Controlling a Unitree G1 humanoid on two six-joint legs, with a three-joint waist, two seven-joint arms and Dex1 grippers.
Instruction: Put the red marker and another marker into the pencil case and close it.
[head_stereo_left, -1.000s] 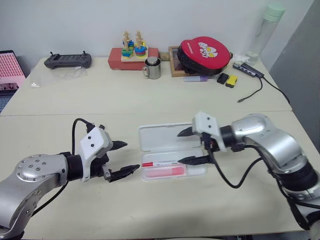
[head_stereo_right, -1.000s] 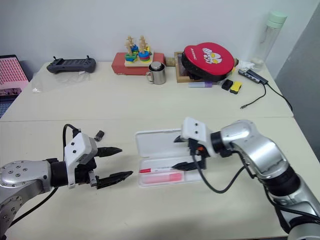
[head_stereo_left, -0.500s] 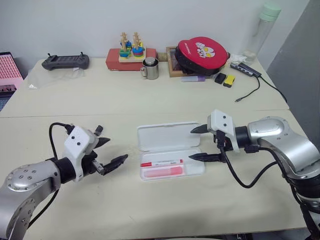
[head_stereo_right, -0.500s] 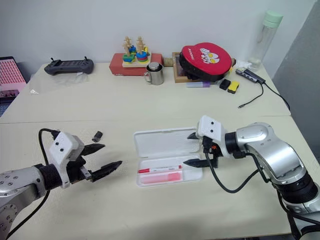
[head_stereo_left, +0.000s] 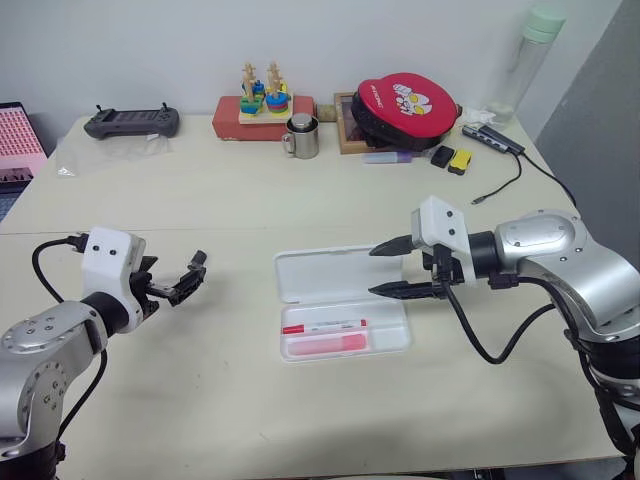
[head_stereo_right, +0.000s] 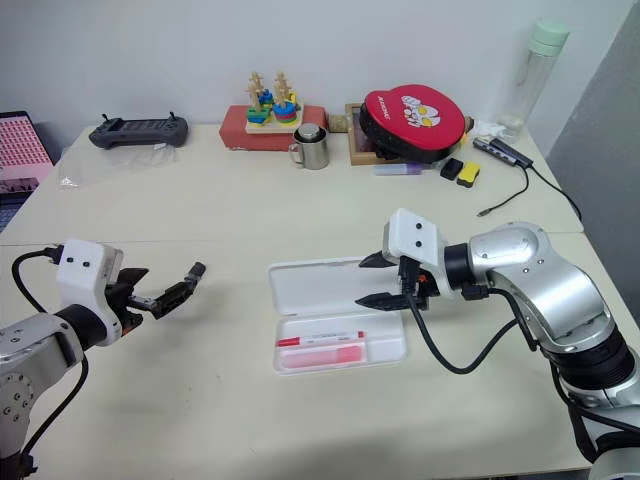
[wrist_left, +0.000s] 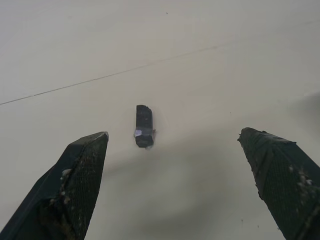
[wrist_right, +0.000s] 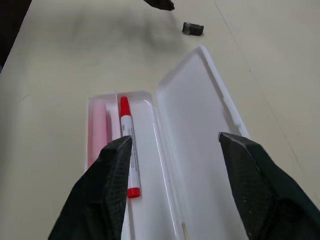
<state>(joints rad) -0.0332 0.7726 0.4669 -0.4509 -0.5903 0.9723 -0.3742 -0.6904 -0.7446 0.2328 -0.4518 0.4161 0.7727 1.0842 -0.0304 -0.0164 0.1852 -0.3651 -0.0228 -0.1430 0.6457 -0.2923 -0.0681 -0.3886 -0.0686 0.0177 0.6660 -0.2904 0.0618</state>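
Left eye view had the left tool (head_stereo_left: 180, 285) at the counter's (head_stereo_left: 300, 200) left side, well apart from the case (head_stereo_left: 340, 305), its fingers spread wide and empty. Through the left wrist camera a small black piece (wrist_left: 144, 126) lay on the bare counter between and beyond those fingers; what it was could not be told. The left arm looked to be reaching for that piece, judging by how its open fingers were turned toward it. At the middle the case lay flat with its lid (head_stereo_left: 335, 275) folded back on the far side and its tray toward the robot. The red marker (head_stereo_left: 322, 325) lay lengthwise in the tray, and the pink highlighter (head_stereo_left: 325, 344) lay just beside it in the nearer compartment, so both seemed already stowed and only the closing remained. To the right, the right tool (head_stereo_left: 385, 270) hovered over the open lid's right end, pointing left, its fingers parted with nothing between them; the right wrist camera showed them straddling the lid and tray from above. That placement probably suited catching the lid's edge and swinging it over the tray. Neither finger touched the lid.
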